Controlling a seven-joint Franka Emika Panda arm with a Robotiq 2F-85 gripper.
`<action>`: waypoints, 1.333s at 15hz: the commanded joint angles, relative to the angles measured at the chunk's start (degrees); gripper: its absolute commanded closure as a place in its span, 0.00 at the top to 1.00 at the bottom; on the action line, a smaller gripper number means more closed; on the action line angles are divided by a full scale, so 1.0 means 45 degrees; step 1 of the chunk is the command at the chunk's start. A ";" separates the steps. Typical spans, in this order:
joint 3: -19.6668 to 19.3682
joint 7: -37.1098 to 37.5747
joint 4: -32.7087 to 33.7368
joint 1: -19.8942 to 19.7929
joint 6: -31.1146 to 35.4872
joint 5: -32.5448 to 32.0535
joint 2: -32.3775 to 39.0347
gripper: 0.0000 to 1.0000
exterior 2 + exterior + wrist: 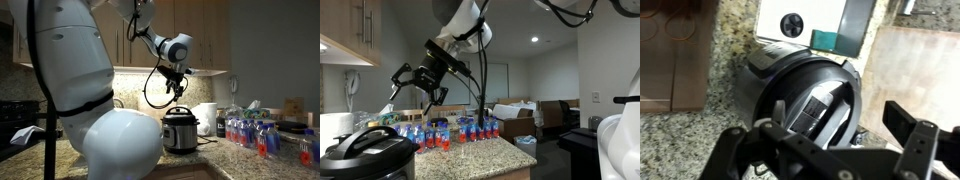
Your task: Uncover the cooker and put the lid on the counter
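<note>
The cooker (370,160) stands on the granite counter (485,155) with the black ribbed lid (365,143) on it. It also shows in an exterior view (180,135), steel-bodied with the lid (179,113) on top. My gripper (417,85) is open and empty, hovering above the cooker and apart from it in both exterior views (176,90). In the wrist view the lid (790,80) with its raised central handle (815,105) fills the middle, seen between my spread fingers (825,140). The inner pot is hidden.
Several red-and-blue bottles (450,132) stand in a row on the counter beyond the cooker, also in an exterior view (250,130). A roll of paper towels (207,118) stands beside the cooker. The wrist view shows a white appliance (800,25) and a pale board (915,60) behind the cooker.
</note>
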 commanded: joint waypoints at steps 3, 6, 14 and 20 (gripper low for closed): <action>-0.0122 -0.0919 -0.0869 0.0707 0.2561 0.3870 -0.0656 1.00; 0.0051 -0.0552 -0.0433 0.0451 0.2130 0.3390 -0.0322 1.00; -0.0346 -0.1570 -0.0198 0.0941 0.0946 0.4940 -0.0131 1.00; 0.0103 -0.1136 0.2502 0.0448 0.1870 0.6007 0.3059 1.00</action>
